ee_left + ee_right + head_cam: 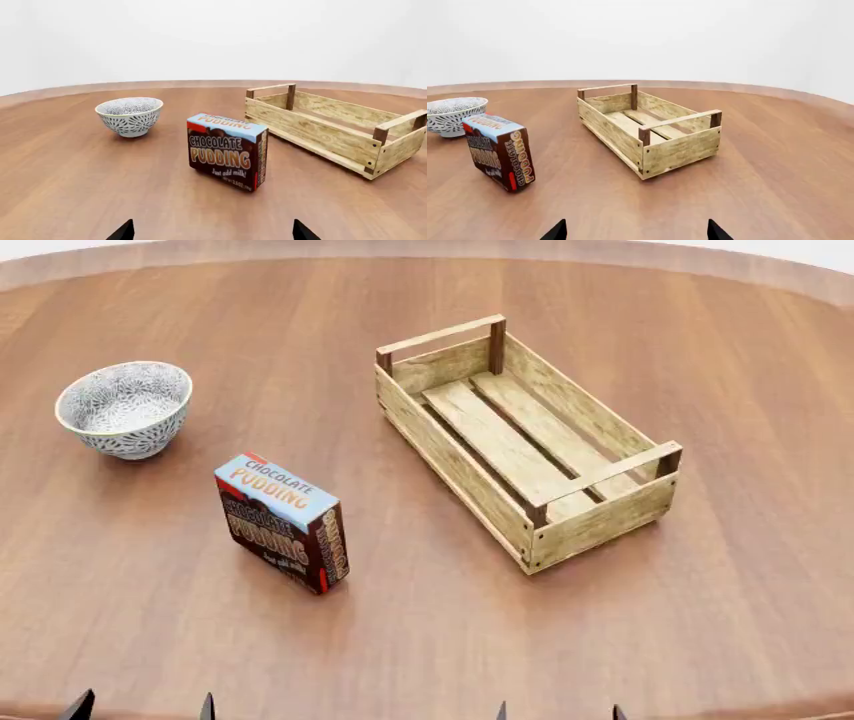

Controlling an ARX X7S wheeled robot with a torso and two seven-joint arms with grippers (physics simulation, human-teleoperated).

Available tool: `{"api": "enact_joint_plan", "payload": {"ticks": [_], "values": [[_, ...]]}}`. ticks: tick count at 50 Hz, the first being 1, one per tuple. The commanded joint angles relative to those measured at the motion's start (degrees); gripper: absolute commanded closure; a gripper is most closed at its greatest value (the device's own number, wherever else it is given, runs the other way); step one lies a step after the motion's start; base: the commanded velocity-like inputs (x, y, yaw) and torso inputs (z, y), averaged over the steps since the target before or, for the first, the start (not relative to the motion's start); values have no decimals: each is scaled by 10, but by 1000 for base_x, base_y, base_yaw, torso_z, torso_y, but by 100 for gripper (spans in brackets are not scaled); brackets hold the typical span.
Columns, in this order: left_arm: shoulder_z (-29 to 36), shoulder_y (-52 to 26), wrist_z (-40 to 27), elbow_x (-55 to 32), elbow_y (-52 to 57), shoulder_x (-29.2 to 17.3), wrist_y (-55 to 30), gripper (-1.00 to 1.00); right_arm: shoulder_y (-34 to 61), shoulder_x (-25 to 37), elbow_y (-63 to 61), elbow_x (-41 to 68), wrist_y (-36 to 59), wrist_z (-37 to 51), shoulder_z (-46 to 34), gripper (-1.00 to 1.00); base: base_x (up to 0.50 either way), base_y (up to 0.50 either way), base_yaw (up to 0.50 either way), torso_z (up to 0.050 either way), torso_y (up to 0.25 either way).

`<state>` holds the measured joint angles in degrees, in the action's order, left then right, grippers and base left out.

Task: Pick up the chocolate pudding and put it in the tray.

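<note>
- The chocolate pudding [283, 523] stands on its edge on the brown table [747, 570], with its blue top facing up.
- It sits between the bowl [124, 408] and the tray [525, 440], apart from both. The tray has nothing in it.
- The left gripper [140, 706] is at the near edge of the table. Only its two finger tips show, spread wide with nothing between them.
- The right gripper [557, 710] is the same: wide apart and holding nothing.
- The pudding lies straight ahead of the left gripper, so I think the left arm is nearer.
- The box's long side runs slanted, away and toward the bowl side. The fingers may need to turn to close on its thin sides.
</note>
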<state>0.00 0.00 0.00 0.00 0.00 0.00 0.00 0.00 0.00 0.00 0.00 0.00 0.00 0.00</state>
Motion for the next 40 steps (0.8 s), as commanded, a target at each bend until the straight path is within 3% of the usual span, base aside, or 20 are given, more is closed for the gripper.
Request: {"api": "enact_joint_plan", "payload": {"ticks": [1,17,40], "values": [[13,3,-14,-12,11,-12,-8,-100,-3,13,-9,13,6,16,-16,-100,0,0,0,0,0],[45,-7,-48,3,40,-37,-28,-100,30,44,-9,-8,2,39,-51,-100,26,25,0,0,0],[64,14,-71,-20,68,-48,-22,-100,32,51,9,31,-18,55,-58,-100,246,103,0,0,0]]}}
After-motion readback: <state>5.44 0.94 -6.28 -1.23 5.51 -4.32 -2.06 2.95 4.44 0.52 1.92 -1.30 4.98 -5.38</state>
